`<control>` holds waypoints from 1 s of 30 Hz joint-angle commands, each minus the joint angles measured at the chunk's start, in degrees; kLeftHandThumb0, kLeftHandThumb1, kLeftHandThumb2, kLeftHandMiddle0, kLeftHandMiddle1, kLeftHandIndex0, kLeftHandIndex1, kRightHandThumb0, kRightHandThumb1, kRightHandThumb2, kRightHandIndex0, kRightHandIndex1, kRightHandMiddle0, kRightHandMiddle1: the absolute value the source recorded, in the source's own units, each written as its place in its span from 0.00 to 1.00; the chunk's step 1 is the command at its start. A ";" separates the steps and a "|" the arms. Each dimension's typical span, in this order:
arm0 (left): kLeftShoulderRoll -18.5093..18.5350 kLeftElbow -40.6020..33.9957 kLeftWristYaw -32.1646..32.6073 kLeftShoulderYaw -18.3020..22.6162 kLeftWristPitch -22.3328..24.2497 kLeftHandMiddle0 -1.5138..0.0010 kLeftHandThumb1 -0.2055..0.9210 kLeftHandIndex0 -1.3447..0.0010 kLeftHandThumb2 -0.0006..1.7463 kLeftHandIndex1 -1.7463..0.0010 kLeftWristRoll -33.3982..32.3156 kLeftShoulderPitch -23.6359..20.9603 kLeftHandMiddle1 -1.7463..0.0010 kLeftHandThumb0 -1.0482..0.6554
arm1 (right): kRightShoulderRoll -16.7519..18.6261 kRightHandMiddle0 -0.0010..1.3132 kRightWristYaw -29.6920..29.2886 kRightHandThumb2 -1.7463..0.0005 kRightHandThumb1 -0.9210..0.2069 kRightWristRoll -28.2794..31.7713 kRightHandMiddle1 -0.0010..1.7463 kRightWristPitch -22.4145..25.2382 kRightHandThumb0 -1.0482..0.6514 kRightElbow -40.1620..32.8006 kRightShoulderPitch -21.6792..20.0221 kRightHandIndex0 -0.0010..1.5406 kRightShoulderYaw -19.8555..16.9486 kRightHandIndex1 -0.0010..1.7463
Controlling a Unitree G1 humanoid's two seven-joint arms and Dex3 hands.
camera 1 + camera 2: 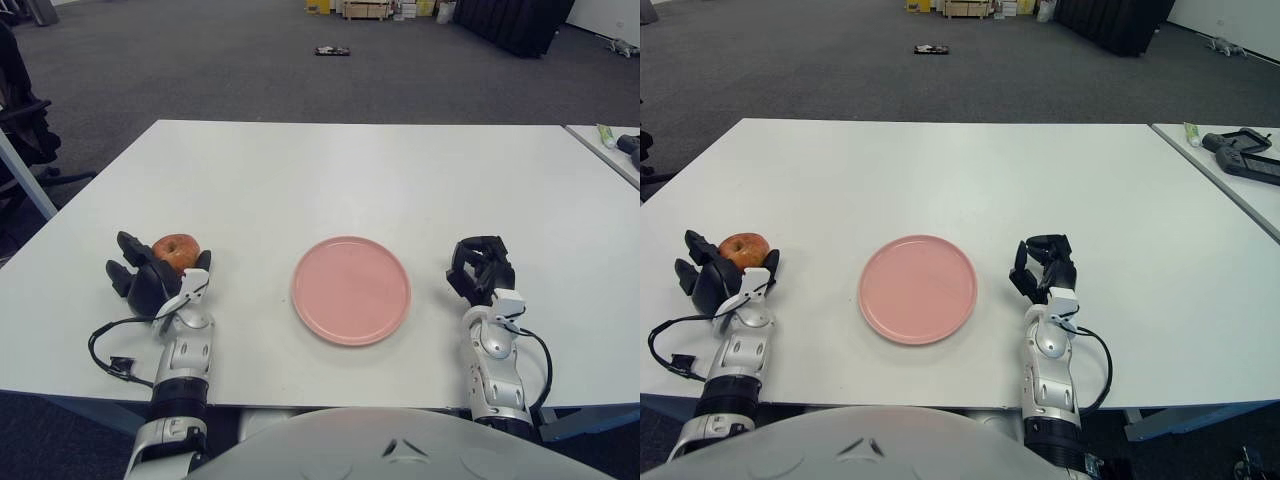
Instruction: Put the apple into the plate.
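A red-orange apple [177, 251] sits on the white table [330, 170] at the near left. My left hand [158, 266] is right behind it on the near side. The hand is open, with its black fingers [123, 243] to the apple's left and the thumb [204, 261] to its right, not closed around it. The empty pink plate [351, 290] lies in the middle, a hand's width to the right of the apple. My right hand [480, 266] shows to the right of the plate, fingers loosely bent and holding nothing.
A second table at the far right carries a green tube [606, 135] and a black controller [1243, 154]. A dark chair [20, 110] stands off the table's left edge. A black cable [105, 350] loops beside my left wrist.
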 commanded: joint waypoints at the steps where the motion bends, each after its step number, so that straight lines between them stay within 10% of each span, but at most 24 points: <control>1: 0.46 3.74 0.69 -0.12 -0.74 0.98 0.69 1.00 0.39 0.98 -1.32 -1.01 0.89 0.01 | 0.24 0.26 0.14 0.50 0.22 0.37 1.00 -0.96 0.39 -0.04 0.05 0.36 -0.20 0.76; 20: 3.01 4.62 0.73 -2.22 -4.10 1.00 0.69 1.00 0.38 0.89 -1.83 -2.66 0.80 0.01 | 0.20 0.27 0.31 0.49 0.23 0.17 1.00 -2.36 0.39 0.27 0.24 0.37 -0.22 0.77; 30: 3.71 3.02 -1.18 -3.19 -5.71 1.00 0.71 1.00 0.39 0.42 -2.71 -2.39 0.56 0.07 | 0.94 0.26 0.12 0.50 0.23 1.23 1.00 -1.25 0.39 -1.13 0.73 0.36 -0.44 0.76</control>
